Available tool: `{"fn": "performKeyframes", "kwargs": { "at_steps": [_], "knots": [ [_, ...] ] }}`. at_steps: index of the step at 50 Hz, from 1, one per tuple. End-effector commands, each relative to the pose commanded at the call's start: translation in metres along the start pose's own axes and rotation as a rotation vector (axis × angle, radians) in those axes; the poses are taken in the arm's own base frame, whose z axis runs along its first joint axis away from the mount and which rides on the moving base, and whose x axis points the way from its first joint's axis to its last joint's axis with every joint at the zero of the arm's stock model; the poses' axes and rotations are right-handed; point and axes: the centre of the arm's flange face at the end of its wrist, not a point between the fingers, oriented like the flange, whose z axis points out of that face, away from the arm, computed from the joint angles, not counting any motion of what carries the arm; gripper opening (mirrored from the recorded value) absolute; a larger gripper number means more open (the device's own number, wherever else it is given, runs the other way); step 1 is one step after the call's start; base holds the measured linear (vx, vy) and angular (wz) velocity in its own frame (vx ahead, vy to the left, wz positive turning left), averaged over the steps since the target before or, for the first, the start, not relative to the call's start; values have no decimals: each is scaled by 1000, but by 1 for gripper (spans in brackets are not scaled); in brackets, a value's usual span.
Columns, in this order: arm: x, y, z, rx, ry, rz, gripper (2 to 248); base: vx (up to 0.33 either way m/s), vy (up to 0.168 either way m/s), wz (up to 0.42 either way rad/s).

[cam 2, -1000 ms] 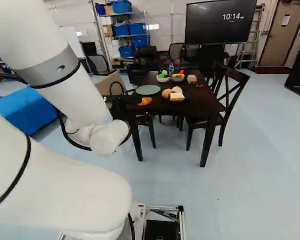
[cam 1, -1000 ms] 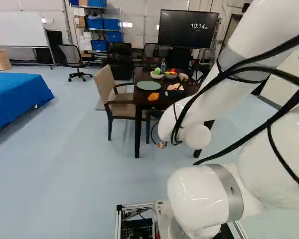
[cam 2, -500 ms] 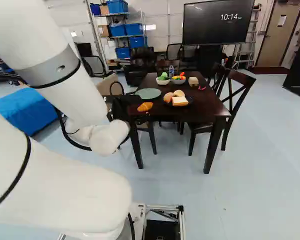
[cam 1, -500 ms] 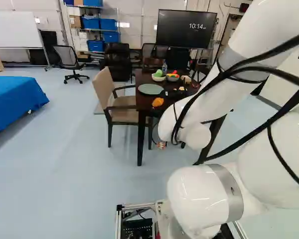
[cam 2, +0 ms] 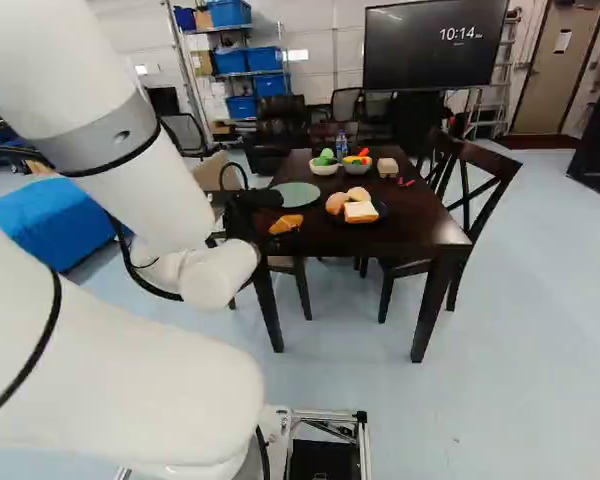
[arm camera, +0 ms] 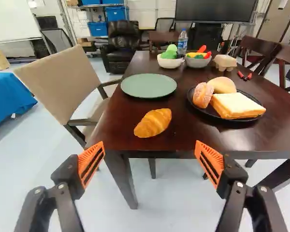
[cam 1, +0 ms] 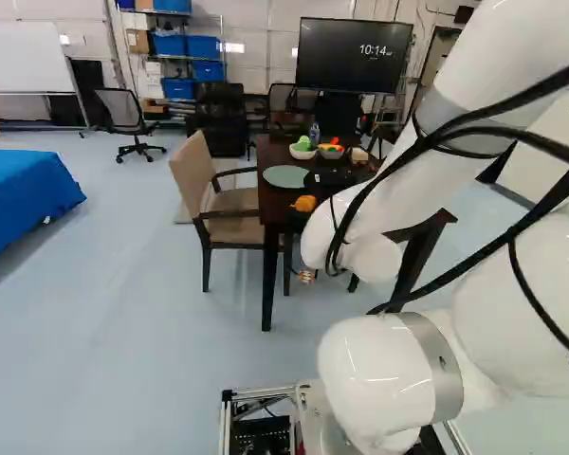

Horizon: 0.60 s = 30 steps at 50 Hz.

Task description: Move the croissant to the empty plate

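My black gripper [cam 2: 252,204] reaches toward the near left corner of the table in the right base view. In the wrist view the gripper [arm camera: 150,150] stands wide open, nothing between its orange pads. The golden croissant [arm camera: 153,123] lies on the dark table [arm camera: 121,130] close to its near edge, ahead of the gap between the fingers and untouched. Just beyond the croissant is the empty green plate [arm camera: 149,86]. Both also show in the right base view, the croissant [cam 2: 285,224] partly behind the gripper.
A black plate [arm camera: 208,110] with bread pieces stands beside the croissant. Farther back are a white bowl [arm camera: 169,61], a grey bowl [arm camera: 198,61], a bottle [arm camera: 182,42] and an egg carton [arm camera: 224,62]. A beige chair [arm camera: 63,82] stands at the table's side, dark chairs opposite.
The base has moved forward, so the table looks nearer and larger in both base views. The arm holds its pose against its lowest joint, with perhaps a slight shift at the gripper.
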Motion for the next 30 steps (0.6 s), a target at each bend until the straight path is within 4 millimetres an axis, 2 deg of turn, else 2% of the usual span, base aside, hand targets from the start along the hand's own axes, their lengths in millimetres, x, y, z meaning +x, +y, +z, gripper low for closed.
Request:
{"fn": "performKeyframes", "kwargs": {
  "at_steps": [13,30],
  "knots": [
    [0,0,0,0,0,0,247,98,22,-15],
    [0,0,0,0,0,0,247,-3,1,2]
  ]
}}
